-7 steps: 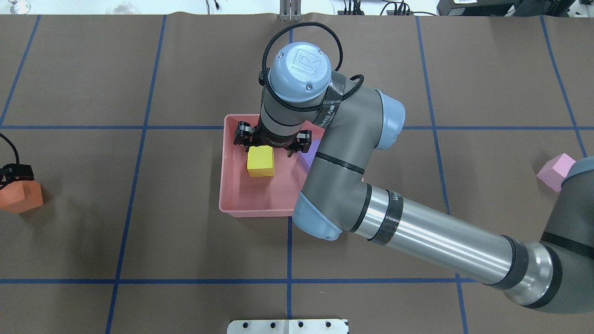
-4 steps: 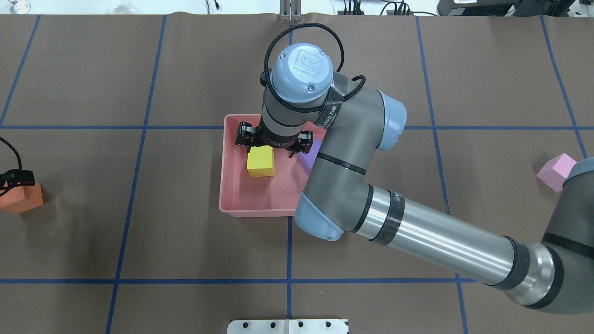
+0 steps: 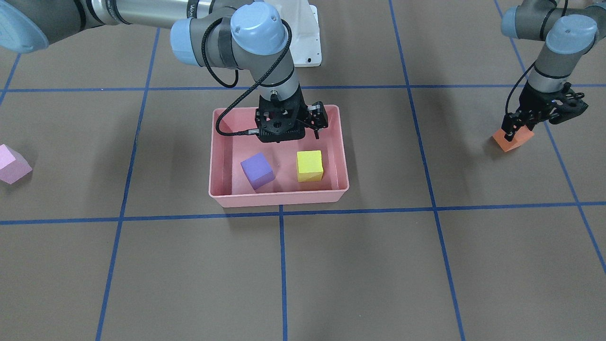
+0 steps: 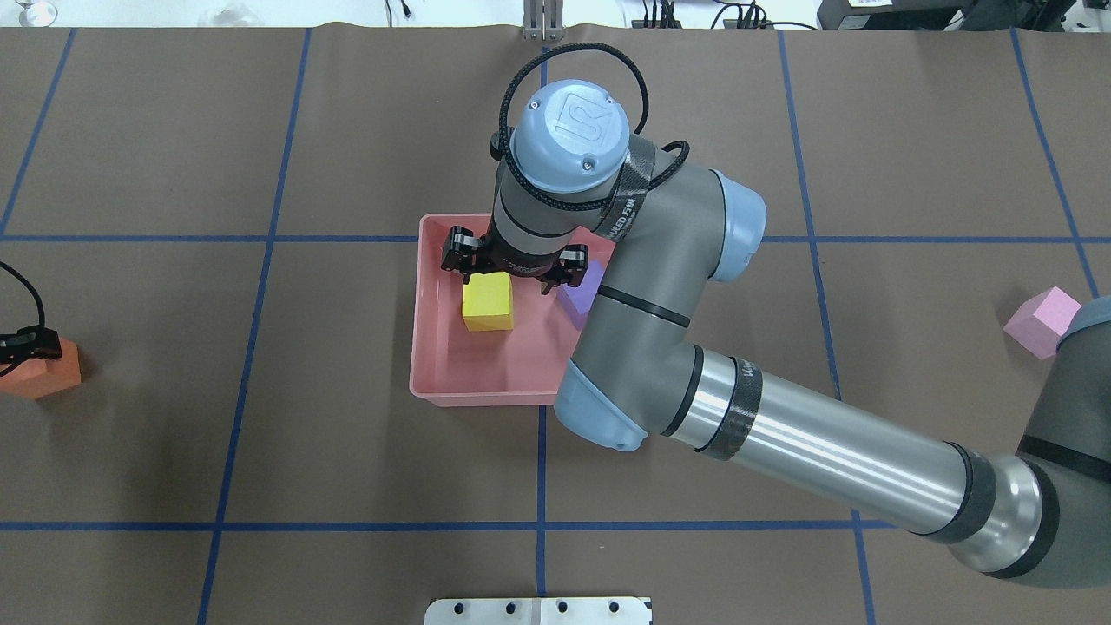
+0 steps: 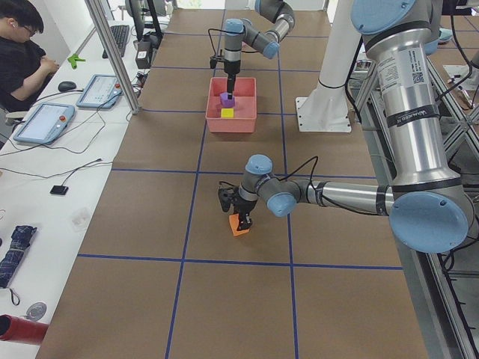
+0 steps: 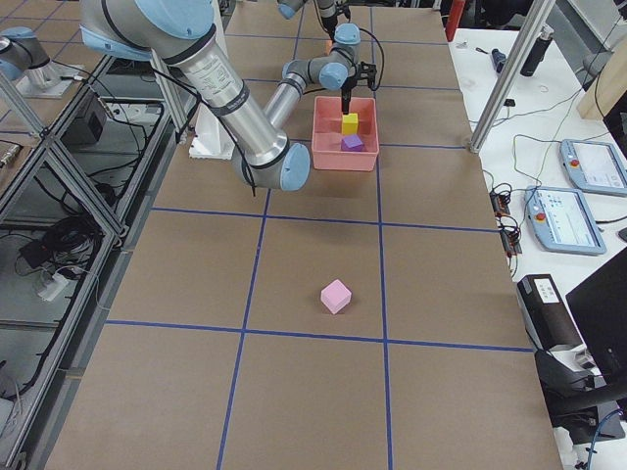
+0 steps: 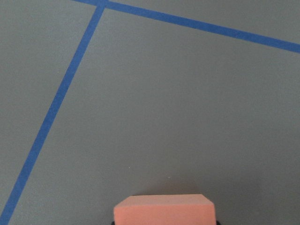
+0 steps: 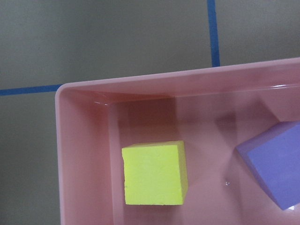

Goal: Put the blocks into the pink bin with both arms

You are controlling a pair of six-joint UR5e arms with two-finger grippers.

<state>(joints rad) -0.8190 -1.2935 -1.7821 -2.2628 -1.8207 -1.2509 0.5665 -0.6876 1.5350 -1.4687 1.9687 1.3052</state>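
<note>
Jaws on my right tool (image 4: 510, 271) are hanging apart over the yellow block (image 4: 487, 302) in the pink bin (image 4: 434, 347); left tool (image 3: 517, 131) is straddling the orange block (image 3: 513, 140), grip unclear.

In the bin (image 4: 421, 330): first cube (image 4: 487, 300) left of second cube (image 4: 583, 286) (apart). On the table (image 4: 347, 451): third cube (image 4: 43, 378) well left, fourth cube (image 4: 1037, 321) well right.

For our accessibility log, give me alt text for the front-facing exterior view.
The open right end effector hangs over the pink bin, which holds a yellow cube and a purple cube. At the view's right, the left end effector is down at the orange cube, grip unclear; a light pink cube lies alone at the far left edge.
</note>
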